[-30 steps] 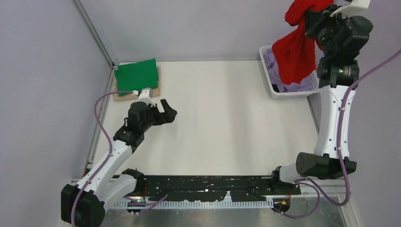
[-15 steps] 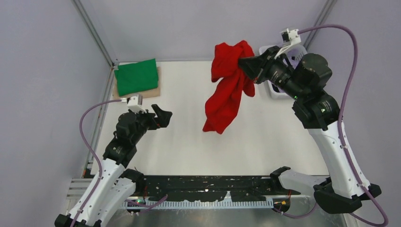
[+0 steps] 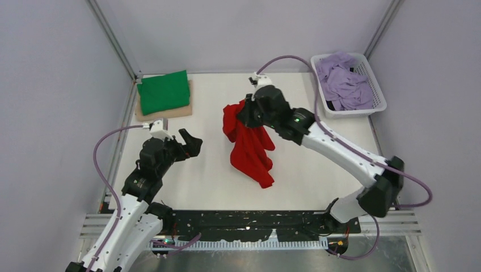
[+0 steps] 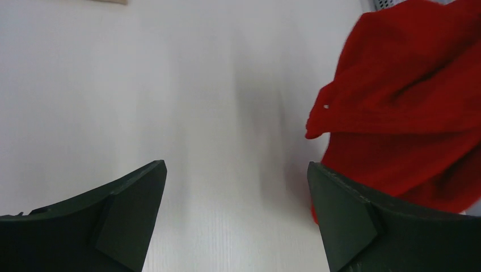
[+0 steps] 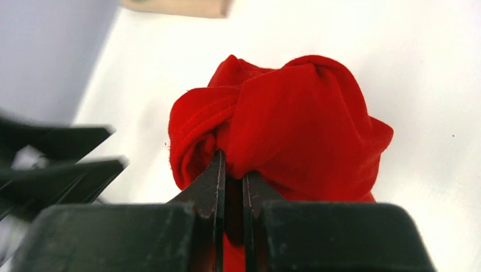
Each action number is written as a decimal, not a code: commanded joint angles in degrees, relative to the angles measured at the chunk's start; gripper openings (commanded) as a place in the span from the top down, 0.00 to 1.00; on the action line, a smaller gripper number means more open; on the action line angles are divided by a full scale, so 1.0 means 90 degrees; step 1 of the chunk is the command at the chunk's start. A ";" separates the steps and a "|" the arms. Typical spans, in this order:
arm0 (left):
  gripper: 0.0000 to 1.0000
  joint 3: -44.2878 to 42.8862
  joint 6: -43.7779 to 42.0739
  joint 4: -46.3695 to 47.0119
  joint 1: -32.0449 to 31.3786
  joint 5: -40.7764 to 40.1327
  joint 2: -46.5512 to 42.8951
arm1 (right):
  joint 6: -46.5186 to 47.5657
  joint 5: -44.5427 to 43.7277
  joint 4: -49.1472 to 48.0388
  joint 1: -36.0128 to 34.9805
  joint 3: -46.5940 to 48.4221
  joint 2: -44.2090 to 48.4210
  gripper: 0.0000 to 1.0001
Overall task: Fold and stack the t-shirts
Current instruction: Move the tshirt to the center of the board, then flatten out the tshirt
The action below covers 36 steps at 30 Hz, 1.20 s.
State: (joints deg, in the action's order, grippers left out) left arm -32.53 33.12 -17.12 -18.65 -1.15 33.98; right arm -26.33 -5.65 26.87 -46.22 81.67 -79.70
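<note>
My right gripper (image 3: 245, 113) is shut on the bright red t-shirt (image 3: 249, 146), which hangs bunched with its lower end trailing on the table at mid-table. In the right wrist view the red t-shirt (image 5: 283, 124) bulges over the closed fingers (image 5: 214, 178). My left gripper (image 3: 192, 141) is open and empty, left of the red shirt; its view shows the red t-shirt (image 4: 408, 107) at the right. A folded green t-shirt (image 3: 164, 92) lies on a folded beige one (image 3: 184, 109) at the far left. Pale lavender t-shirts (image 3: 342, 84) fill the basket.
The white mesh basket (image 3: 376, 107) stands at the far right corner. Grey walls and metal posts close the table on the left, back and right. The beige shirt's edge (image 5: 176, 7) shows at the top of the right wrist view.
My right arm has swung the red t-shirt from above the basket leftward and down to mid-table, where its lower end now touches the table. My left gripper has drifted slightly nearer and stays open.
</note>
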 commanded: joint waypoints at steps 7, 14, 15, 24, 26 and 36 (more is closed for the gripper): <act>0.01 -0.0388 0.0315 -0.1169 -0.0017 0.0167 0.0102 | -0.0495 -0.1582 0.0658 -0.0058 0.4454 -0.4612 0.41; 0.00 0.0098 0.0308 -0.0662 -0.1011 0.0740 0.0340 | -0.0204 -0.1147 -0.1001 0.0573 0.1885 -0.2943 0.04; 0.01 0.0077 0.0275 -0.0631 -0.1251 0.0563 0.0495 | -0.0261 -0.0973 -0.1261 0.0696 0.0824 -0.2348 0.04; 0.00 -0.1090 -0.0025 -0.0440 -0.1046 -0.1016 0.2313 | 0.0220 0.1556 -0.2507 0.1339 -0.3837 0.0524 0.02; 0.00 -0.1561 -0.0175 -0.0302 -0.0494 -0.0849 0.2863 | 0.0138 0.1741 -0.2469 0.1251 -0.4352 0.0817 0.00; 0.10 -0.5030 -0.0134 -0.0716 0.1402 0.1213 0.7239 | -0.0081 0.1032 -0.2136 0.0333 -0.4654 0.0095 0.16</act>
State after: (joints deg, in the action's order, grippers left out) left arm -67.70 33.08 -19.53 -7.55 3.16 88.38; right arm -26.06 5.87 9.10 -41.58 38.39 -75.02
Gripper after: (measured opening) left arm 0.932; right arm 0.873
